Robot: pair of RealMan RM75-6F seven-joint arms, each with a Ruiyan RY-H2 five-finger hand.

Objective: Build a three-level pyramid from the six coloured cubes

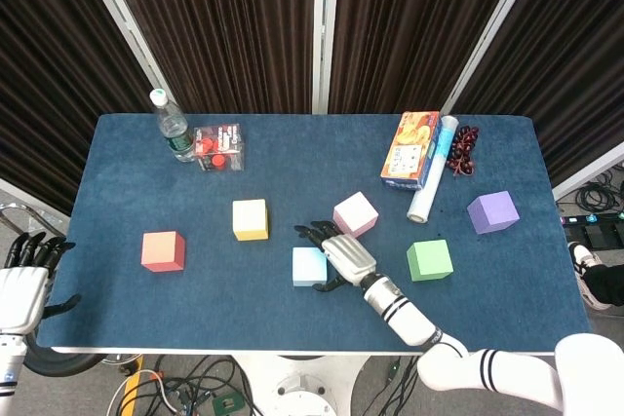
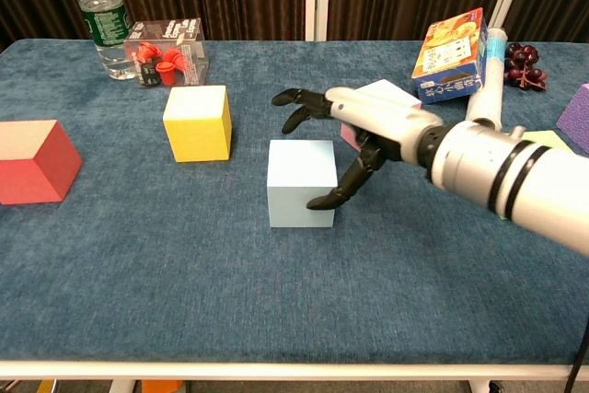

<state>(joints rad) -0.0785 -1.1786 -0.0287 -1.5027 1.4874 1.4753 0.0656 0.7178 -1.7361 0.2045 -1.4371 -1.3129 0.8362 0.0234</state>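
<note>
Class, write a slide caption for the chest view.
Right hand open over the light blue cube; no cubes stacked.

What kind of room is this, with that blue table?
Probably a robotics lab or test booth: dark curtains close in the blue table, loose cables lie underneath, and coloured cubes like the yellow cube sit set out as props.
</note>
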